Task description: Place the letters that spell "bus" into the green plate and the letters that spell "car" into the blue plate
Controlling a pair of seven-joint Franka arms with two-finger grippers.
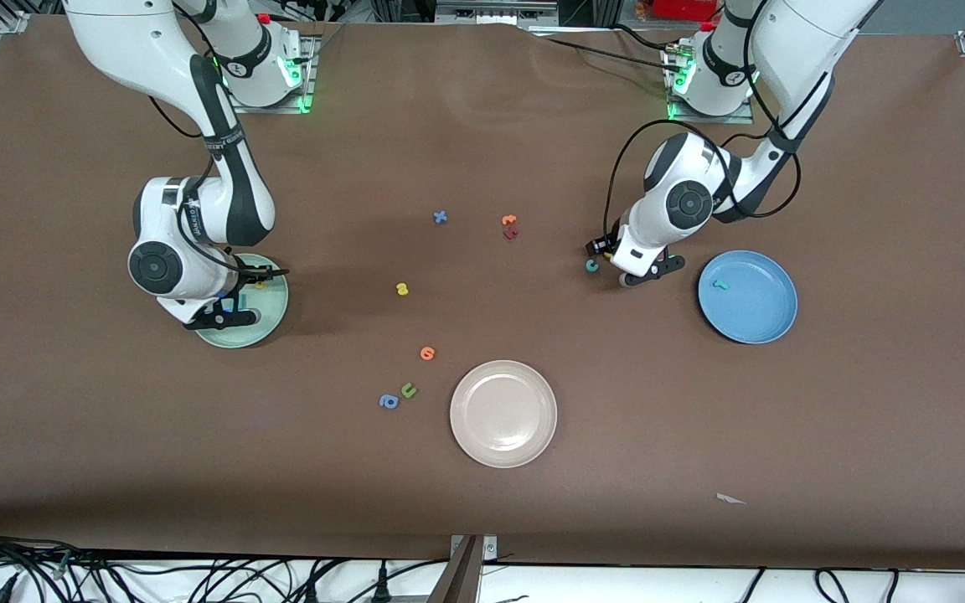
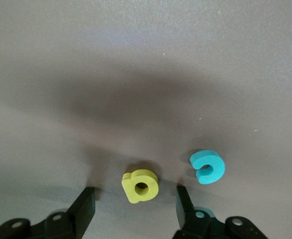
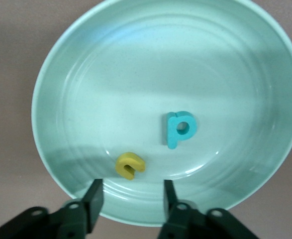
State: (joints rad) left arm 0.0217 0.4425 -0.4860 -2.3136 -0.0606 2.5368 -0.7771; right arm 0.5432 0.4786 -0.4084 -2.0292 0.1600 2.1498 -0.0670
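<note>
Both jaws stood apart: your left gripper [image 2: 136, 206] straddled the light, squashy yellow "a" [image 2: 140, 185], best pinched across its flat sides, while your right gripper [image 3: 130, 196] hung empty over the green plate [image 3: 61, 74].

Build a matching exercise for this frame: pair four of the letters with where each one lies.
Things:
1. teal "p"
2. teal "r"
3. yellow "a"
4. yellow "s"

Places:
A. on bare table between the open fingers of the left gripper
B. in the green plate, under the open right gripper
C. alone on bare table, about midway between the two arms
D. in the blue plate

Pairs: 1-B, 2-D, 3-A, 4-C
</note>
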